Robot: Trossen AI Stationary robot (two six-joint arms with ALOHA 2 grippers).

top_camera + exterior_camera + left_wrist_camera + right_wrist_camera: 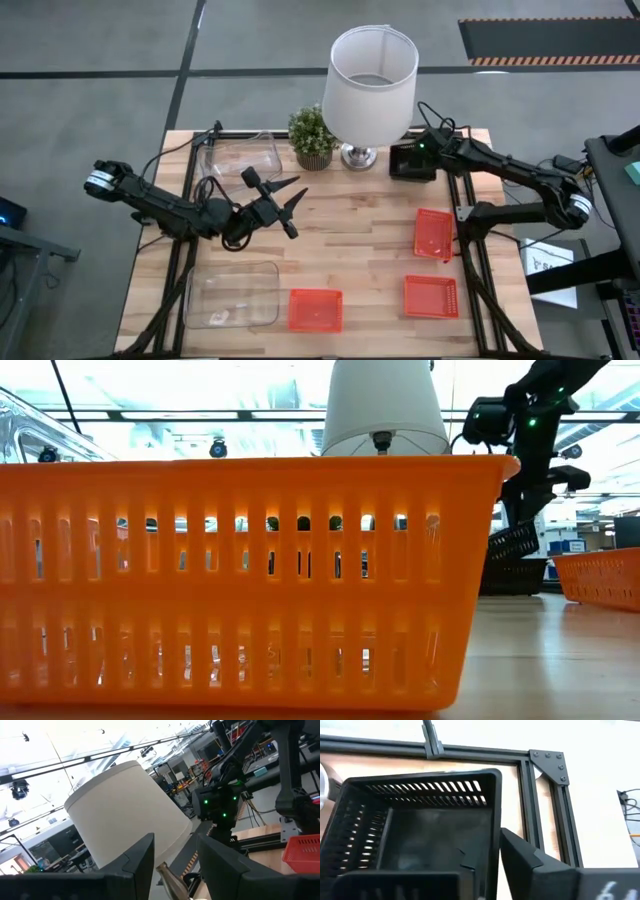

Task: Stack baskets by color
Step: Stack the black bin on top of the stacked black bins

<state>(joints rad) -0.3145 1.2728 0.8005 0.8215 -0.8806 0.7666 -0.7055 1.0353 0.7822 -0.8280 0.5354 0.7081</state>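
Black baskets (412, 160) sit stacked at the table's far right beside the lamp base; in the low view the upper black basket (513, 543) lies tilted on the lower one. My right gripper (487, 862) slants down over the top black basket (420, 830), slightly open, with one finger inside and one outside its wall. Three orange baskets lie apart on the table: one (433, 233) at the right, one (431, 296) near the front right, one (315, 309) at the front middle. My left gripper (285, 205) hangs open and empty above the table's left middle. My right gripper straddles a side wall (494, 840) of the top black basket, slanting down from the table's right side. The outer finger (530, 862) lies close against the wall's outer face; whether it touches I cannot tell. The inner finger is dark against the basket's inside.
A white-shaded lamp (372, 80) and a small potted plant (312, 135) stand at the far middle. One clear bin (240, 155) sits at the far left, another (232, 295) at the near left. Bare wood lies in the table's middle.
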